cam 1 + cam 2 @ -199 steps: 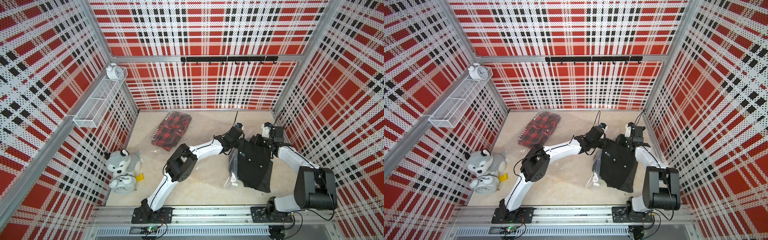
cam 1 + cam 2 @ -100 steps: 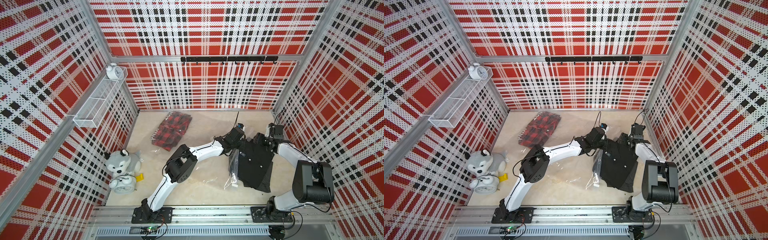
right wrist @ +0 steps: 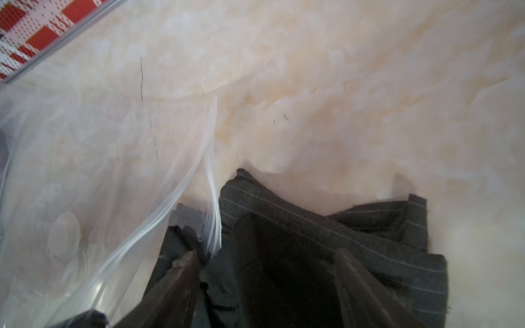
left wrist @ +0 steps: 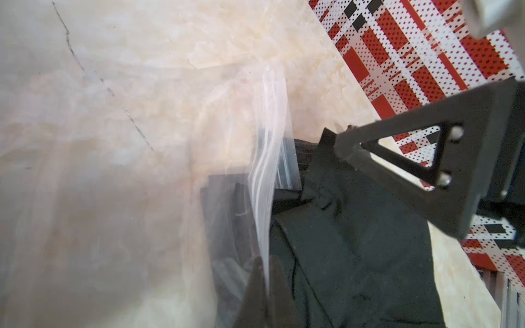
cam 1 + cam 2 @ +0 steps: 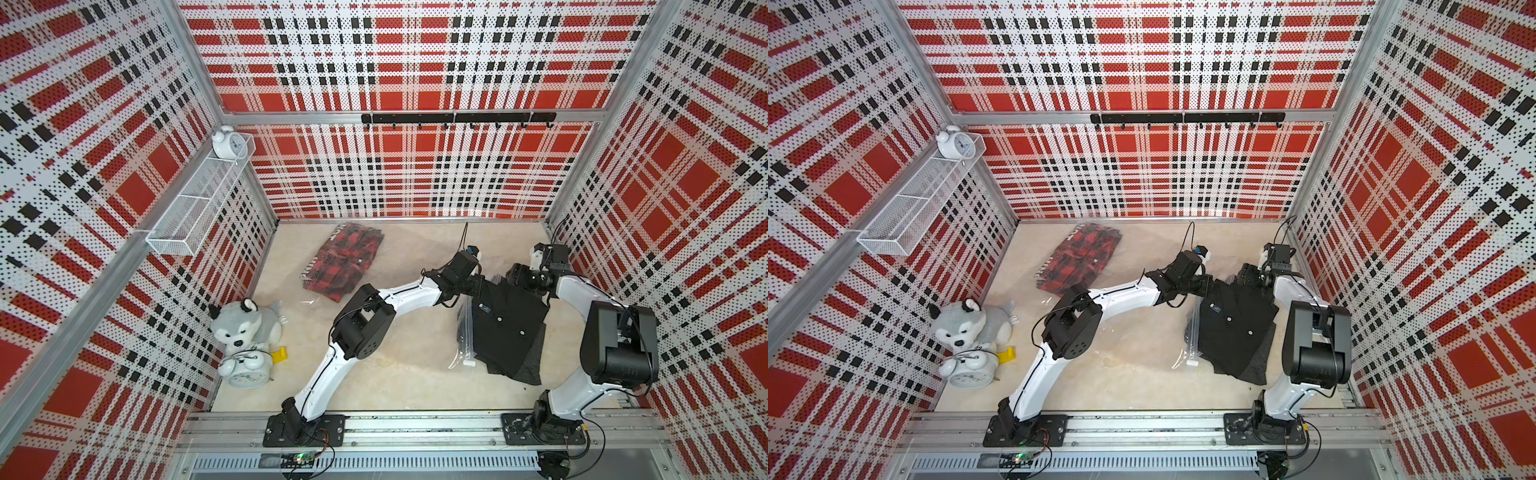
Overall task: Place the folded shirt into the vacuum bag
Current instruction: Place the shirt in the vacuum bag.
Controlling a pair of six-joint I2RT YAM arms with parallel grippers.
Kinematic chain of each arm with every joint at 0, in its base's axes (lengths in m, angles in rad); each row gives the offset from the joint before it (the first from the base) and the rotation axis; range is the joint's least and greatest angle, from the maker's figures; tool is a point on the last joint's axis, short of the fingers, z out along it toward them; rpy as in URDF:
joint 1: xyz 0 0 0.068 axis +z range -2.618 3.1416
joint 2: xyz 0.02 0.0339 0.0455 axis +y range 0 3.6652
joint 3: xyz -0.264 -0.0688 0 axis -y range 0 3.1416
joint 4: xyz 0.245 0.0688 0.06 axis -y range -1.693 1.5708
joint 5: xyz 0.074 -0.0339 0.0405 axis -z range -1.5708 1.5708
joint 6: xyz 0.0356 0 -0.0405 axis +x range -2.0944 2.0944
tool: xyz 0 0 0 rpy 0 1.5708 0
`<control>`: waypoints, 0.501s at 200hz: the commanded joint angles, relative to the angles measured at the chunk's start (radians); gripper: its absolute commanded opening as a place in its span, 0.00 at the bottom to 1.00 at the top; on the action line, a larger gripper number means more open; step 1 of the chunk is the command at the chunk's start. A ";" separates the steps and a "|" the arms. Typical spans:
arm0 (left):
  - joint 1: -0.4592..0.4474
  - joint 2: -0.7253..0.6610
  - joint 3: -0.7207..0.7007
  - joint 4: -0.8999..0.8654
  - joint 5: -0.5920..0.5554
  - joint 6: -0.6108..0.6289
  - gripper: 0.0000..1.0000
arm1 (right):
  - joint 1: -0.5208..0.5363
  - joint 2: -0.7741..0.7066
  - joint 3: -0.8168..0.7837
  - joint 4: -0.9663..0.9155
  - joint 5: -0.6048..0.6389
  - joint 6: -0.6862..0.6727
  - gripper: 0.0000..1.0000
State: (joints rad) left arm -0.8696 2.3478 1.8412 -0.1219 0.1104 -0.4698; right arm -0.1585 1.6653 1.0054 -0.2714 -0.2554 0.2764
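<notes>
Okay, left jaws pinched tight on the vacuum bag [image 4: 265, 170] mouth film. Right jaws spread wide, clamping nothing, just above the folded shirt [image 3: 326, 227]. Shirt and bag lie by the right edge of the surface [image 5: 407, 374]; shirt's side looks partly inside the bag, hard to tell.

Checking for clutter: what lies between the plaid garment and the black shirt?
The clear bag lies there, reaching the black shirt, and the left arm crosses above it. Both top views show this, the bag only faintly.
</notes>
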 commanded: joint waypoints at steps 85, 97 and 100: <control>0.014 0.010 0.010 0.025 0.054 0.023 0.01 | 0.089 0.042 -0.006 -0.058 0.034 -0.056 0.35; 0.011 0.001 0.005 0.024 0.054 0.023 0.01 | 0.096 0.030 -0.005 -0.057 0.045 -0.055 0.23; 0.010 -0.001 0.006 0.024 0.052 0.023 0.01 | 0.097 0.027 -0.006 -0.057 0.045 -0.055 0.19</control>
State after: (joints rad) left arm -0.8577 2.3650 1.8420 -0.1177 0.1577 -0.4625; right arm -0.0772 1.7020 0.9939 -0.3141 -0.2428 0.2214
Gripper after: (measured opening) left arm 0.051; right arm 0.283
